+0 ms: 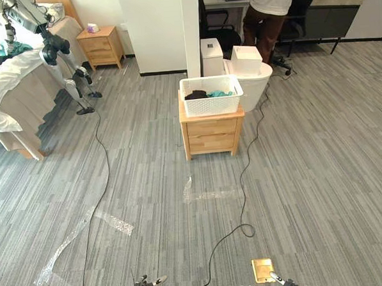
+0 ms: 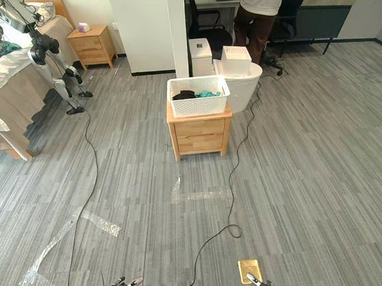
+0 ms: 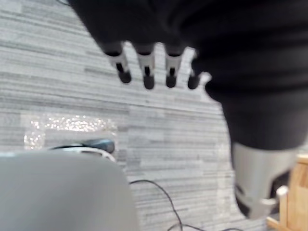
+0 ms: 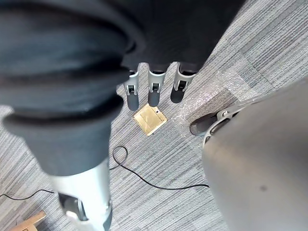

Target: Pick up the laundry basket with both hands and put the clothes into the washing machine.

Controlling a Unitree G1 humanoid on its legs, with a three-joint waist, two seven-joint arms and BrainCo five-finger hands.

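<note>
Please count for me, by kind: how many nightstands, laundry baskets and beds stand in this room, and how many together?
nightstands: 2 (middle nightstand, nightstand by the bed)
laundry basket: 1
bed: 1
Total: 4

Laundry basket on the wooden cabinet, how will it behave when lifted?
The laundry basket looks like perforated white plastic, so probably fairly stiff yet light. Only a few clothes lie low inside, so little added weight. It nearly spans the cabinet top, so a one-sided lift might tip it.
</note>
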